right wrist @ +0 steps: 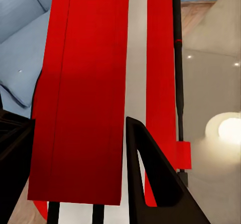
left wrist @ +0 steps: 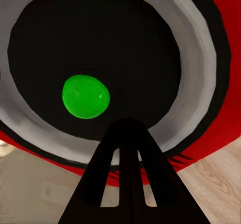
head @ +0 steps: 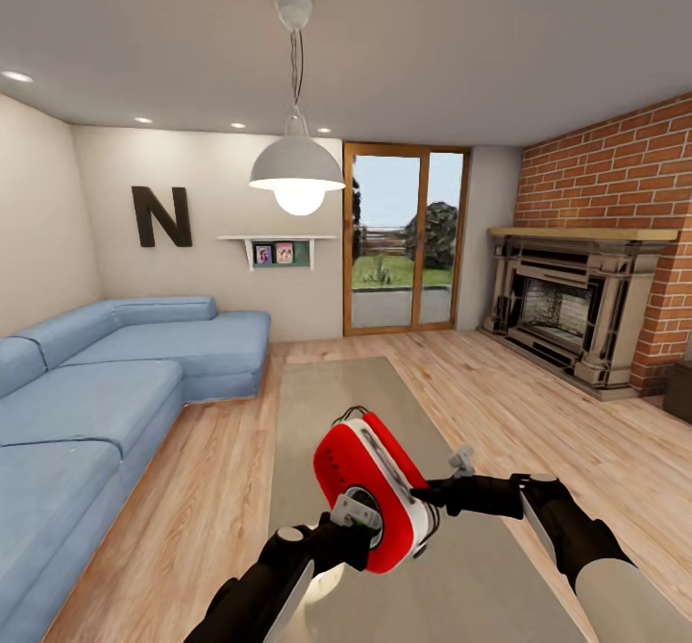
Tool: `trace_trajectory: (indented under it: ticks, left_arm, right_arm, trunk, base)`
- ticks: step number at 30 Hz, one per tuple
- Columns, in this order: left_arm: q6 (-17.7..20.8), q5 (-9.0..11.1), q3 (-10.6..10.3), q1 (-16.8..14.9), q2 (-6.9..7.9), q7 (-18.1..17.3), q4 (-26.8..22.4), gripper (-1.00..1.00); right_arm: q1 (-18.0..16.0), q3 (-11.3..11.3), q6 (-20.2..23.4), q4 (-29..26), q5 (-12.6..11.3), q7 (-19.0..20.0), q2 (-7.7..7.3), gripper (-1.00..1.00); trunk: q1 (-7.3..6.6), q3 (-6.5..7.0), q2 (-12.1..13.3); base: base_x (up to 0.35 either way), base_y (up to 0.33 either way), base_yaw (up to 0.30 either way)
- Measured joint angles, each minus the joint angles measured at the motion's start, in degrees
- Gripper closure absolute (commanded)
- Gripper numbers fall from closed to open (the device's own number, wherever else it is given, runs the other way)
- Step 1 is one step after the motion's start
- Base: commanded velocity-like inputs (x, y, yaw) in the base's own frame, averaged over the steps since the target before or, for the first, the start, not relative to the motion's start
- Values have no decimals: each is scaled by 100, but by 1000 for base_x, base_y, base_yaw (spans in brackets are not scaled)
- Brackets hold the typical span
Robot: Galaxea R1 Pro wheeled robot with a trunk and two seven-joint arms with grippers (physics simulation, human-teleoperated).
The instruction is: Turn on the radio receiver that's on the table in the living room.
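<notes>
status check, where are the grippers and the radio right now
Right gripper shut on the radio receiver, held above the table. Left gripper at the dial, jaw state unclear. Nothing in the way.

You've got the radio receiver (head: 375, 489) lifted above the worktop (head: 327, 403), right gripper (head: 430, 499) clamping its edge, left gripper (head: 358, 520) at the dial; sofa (head: 106, 393) left.
</notes>
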Motion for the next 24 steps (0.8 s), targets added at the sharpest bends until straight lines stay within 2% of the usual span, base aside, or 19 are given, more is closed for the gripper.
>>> trace_trajectory:
  ticks: [2,3,4,5,6,7,8,9,10,11,12,14,15,17,20,22,24]
  left_arm:
    - [-118,5,19,1,-2,26,-8,100]
    - [-137,-3,56,-1,-2,47,-8,100]
    - [-153,-18,277,2,-1,192,-7,100]
    - [-151,-15,359,5,-1,243,-11,100]
    - [-150,-1,745,7,1,451,-11,100]
    - [-150,3,1030,12,127,553,-8,100]
    - [-153,7,1353,20,259,636,11,100]
    - [-161,11,1910,30,400,733,125,100]
    - [-169,11,2363,35,480,793,264,100]
    - [-190,-10,3124,40,565,884,516,100]
    - [-225,-22,3666,40,596,916,617,100]
    - [-449,-40,4429,50,693,962,848,100]
    - [-634,-42,4673,54,799,975,1105,100]
    - [-1087,-39,4843,59,1009,984,1843,100]
    - [-1800,-30,4883,60,1151,982,2629,100]
    - [-2048,-32,4874,60,1172,986,2841,100]
    - [-2115,-35,4872,59,1215,984,2903,100]
  right_arm:
    - [2,-3,-5,-2,36,-62,-1,100]
    - [5,8,6,-7,38,-329,-1,100]
    - [6,34,29,-22,30,-932,0,100]
    - [2,36,-17,-18,104,-1636,-9,100]
    - [2,54,-5,-23,140,-2166,-9,100]
    - [2,59,3,-28,157,-2297,-8,100]
    - [5,75,47,-39,93,-2221,0,100]
    - [4,72,50,-49,116,-2308,-1,100]
    - [3,66,32,-49,204,-2373,-5,100]
    - [4,67,54,-54,288,-2509,-6,100]
    - [3,63,51,-50,400,-2620,-8,100]
    - [3,56,85,-50,600,-2893,-7,100]
    - [3,53,130,-42,717,-3015,-8,100]
    - [5,58,395,-38,726,-3106,-5,100]
    - [5,53,848,-32,739,-3260,-4,100]
    - [3,37,976,-33,776,-3515,-7,100]
    - [4,54,982,-39,731,-3661,0,100]
  trunk:
    - [0,0,0]
    - [0,0,0]
    - [0,0,0]
    - [0,0,0]
    - [0,0,1]
    - [0,0,1]
    - [0,0,0]
    - [0,0,0]
    - [0,0,1]
    - [0,-1,1]
    - [0,0,1]
    - [0,0,0]
    - [0,-1,1]
    - [0,-1,0]
    - [0,-1,0]
    - [0,0,0]
    - [0,0,0]
  base:
    - [0,0,0]
    - [0,0,0]
    - [0,0,0]
    - [0,0,0]
    - [0,0,0]
    - [0,0,0]
    - [0,0,0]
    - [0,0,0]
    - [0,0,0]
    - [0,0,0]
    - [0,0,0]
    - [0,0,0]
    - [0,0,0]
    - [0,0,0]
    - [0,0,0]
    - [0,0,0]
    - [0,0,0]
